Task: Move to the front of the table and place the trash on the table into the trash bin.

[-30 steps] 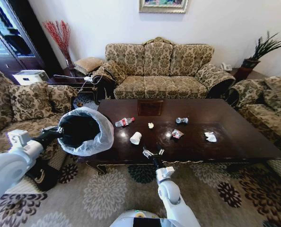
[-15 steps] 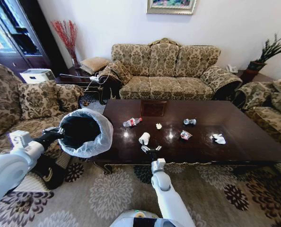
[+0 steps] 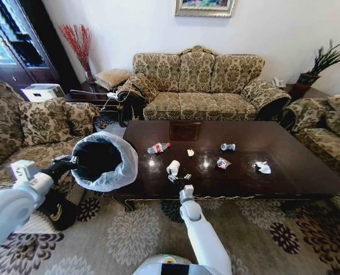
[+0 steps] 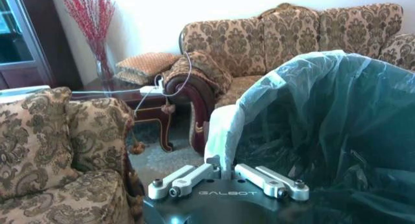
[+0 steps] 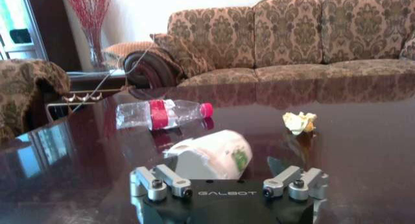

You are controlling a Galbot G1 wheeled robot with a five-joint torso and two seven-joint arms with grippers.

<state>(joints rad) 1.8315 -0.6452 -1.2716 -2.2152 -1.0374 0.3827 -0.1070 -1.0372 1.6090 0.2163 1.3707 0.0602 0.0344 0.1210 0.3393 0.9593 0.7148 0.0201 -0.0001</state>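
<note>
The table (image 3: 284,183) is dark glossy wood with trash scattered on it. A white paper cup (image 3: 173,167) lies on its side near the front edge, and my right gripper (image 3: 180,177) stands open just short of it. In the right wrist view the cup (image 5: 211,153) lies between the spread fingers (image 5: 154,184), with the clear bottle (image 5: 162,114) and a yellowish scrap (image 5: 298,121) beyond. A tissue (image 3: 263,167), a wrapper and a crushed can lie further right. My left gripper (image 3: 64,163) is shut on the rim of the trash bin (image 3: 104,160), held off the table's left end.
Patterned sofas stand behind the table (image 3: 201,86) and on both sides (image 3: 32,126). A side table with cables (image 3: 95,94) is at the back left. Floral carpet (image 3: 124,229) covers the floor in front. The bag-lined bin wall (image 4: 324,136) rises right in front of the left wrist.
The right gripper has reached forward over the table's front edge, up to the paper cup. The head camera has shifted a little. The left arm still holds the bin.
</note>
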